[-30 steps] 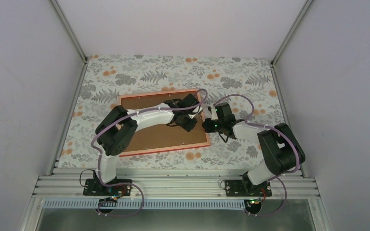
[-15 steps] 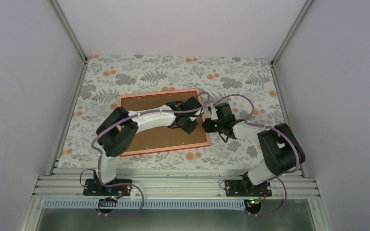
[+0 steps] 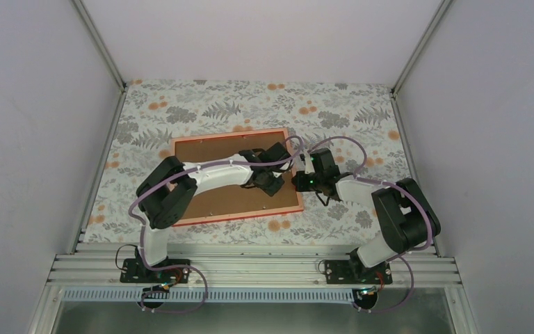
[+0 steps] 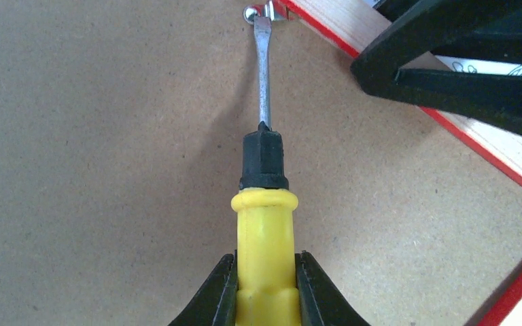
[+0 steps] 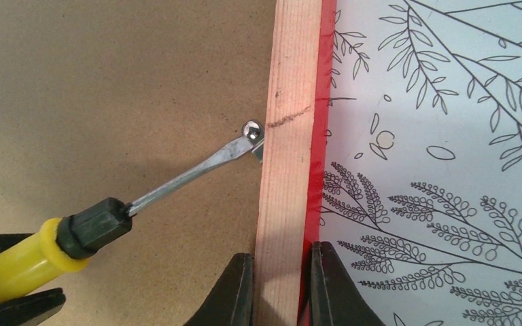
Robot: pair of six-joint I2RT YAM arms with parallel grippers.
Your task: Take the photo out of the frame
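The frame (image 3: pixel 208 149) lies face down on the table, showing its brown back board (image 4: pixel 109 170) and a pale wooden rail with a red edge (image 5: pixel 289 102). The photo is hidden under it. My left gripper (image 4: pixel 265 272) (image 3: pixel 270 178) is shut on the yellow handle of a screwdriver (image 4: pixel 265 224) (image 5: pixel 75 238). The blade tip rests at a small metal tab (image 4: pixel 262 12) (image 5: pixel 253 136) on the frame's right rail. My right gripper (image 5: pixel 282 265) (image 3: pixel 297 182) is shut across that same rail, just nearer than the tab.
A floral tablecloth (image 3: pixel 334 115) (image 5: pixel 448 136) covers the table around the frame. White enclosure walls (image 3: pixel 35 139) stand on the left, right and far sides. Aluminium rails (image 3: pixel 250 268) run along the near edge by the arm bases.
My left wrist has shifted slightly toward the near side over the back board, still holding the screwdriver. The right arm and the frame have not moved.
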